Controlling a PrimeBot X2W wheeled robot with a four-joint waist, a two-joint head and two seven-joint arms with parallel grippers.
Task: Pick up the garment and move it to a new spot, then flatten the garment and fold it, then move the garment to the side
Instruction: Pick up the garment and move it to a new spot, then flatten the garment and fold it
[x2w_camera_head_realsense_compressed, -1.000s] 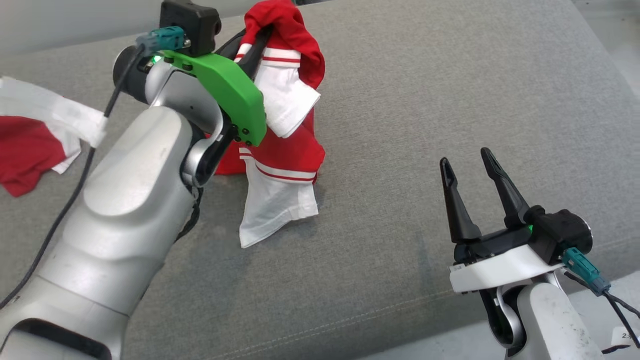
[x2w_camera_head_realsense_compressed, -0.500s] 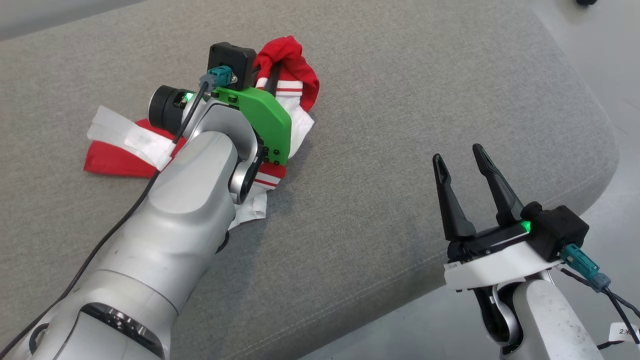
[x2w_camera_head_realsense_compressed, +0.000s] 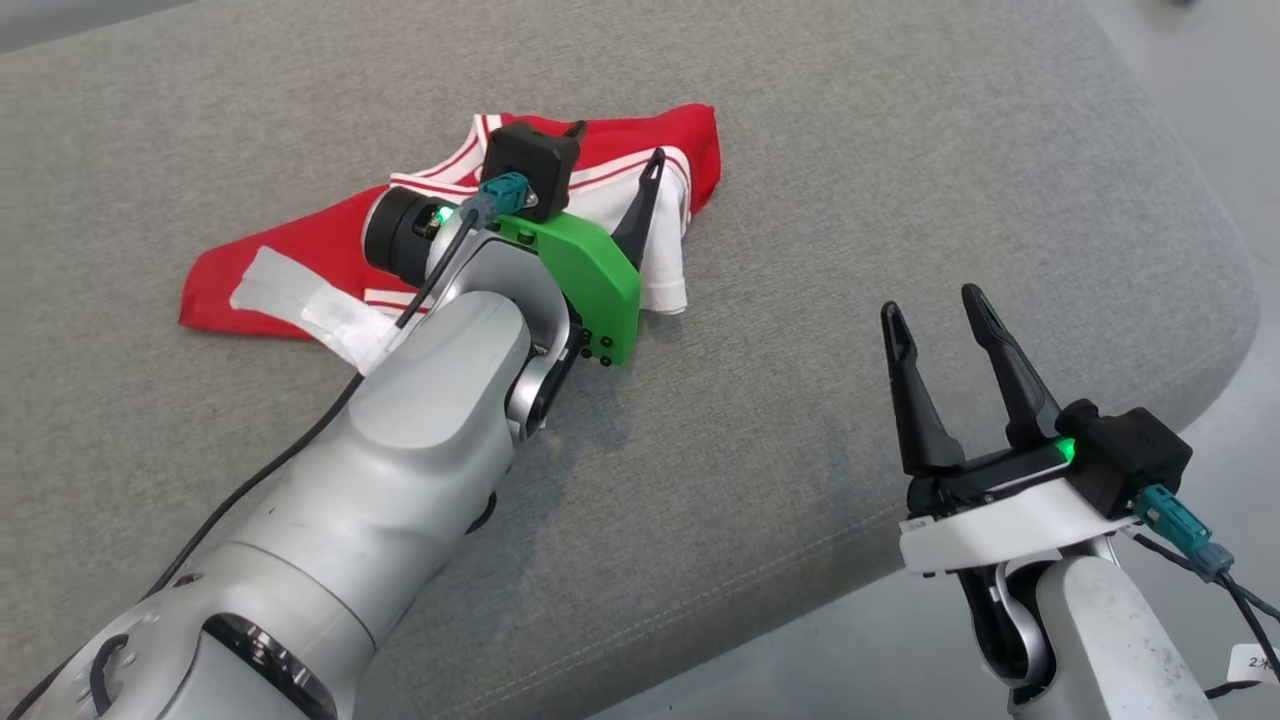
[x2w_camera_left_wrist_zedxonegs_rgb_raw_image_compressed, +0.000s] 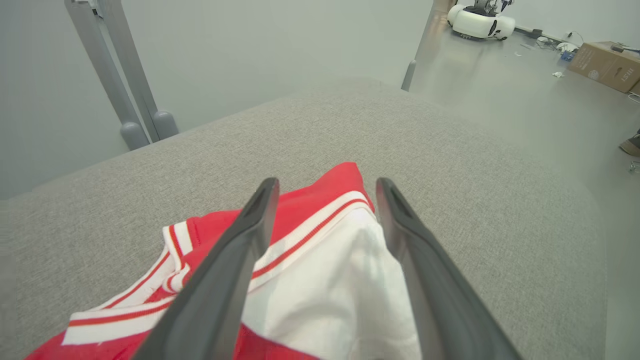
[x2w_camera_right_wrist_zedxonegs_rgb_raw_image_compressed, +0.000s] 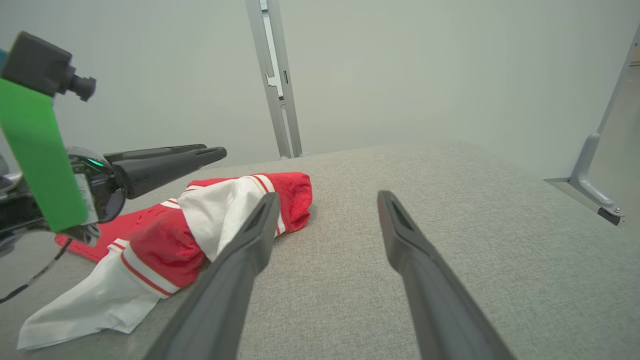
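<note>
Plainly, the red-and-white shirt (x2w_camera_head_realsense_compressed: 300, 262) lies crumpled on the grey upholstered cushion (x2w_camera_head_realsense_compressed: 850, 150), toward 11 o'clock in the head view. Its red end points to 9 o'clock and a white sleeve hangs toward 3 o'clock. The left arm comes in from 7 o'clock and covers the shirt's middle, so its full outline and lie cannot be made out.

The left gripper (x2w_camera_head_realsense_compressed: 617, 142) is over the shirt's far edge at 12 o'clock. Its green wrist bracket (x2w_camera_head_realsense_compressed: 590, 285) and black camera block hide most of one finger. In the left wrist view the two fingers stand wide apart with nothing pinched between them. White sleeve and a striped band show in the gap below. From the right wrist view those fingers sit above the cloth, though whether a tip touches it is hard to tell.

A white strip (x2w_camera_head_realsense_compressed: 300, 300) by the arm's black cable (x2w_camera_head_realsense_compressed: 270, 470) lies across the red cloth. It is tape on the arm, not a label or part of the shirt.

The right gripper (x2w_camera_head_realsense_compressed: 931, 301) is at 4 o'clock near the cushion's front edge, well apart from the shirt, fingers spread and empty.

In the left wrist view a cardboard box (x2w_camera_left_wrist_zedxonegs_rgb_raw_image_compressed: 605, 65) at 2 o'clock is cut off by the frame.
</note>
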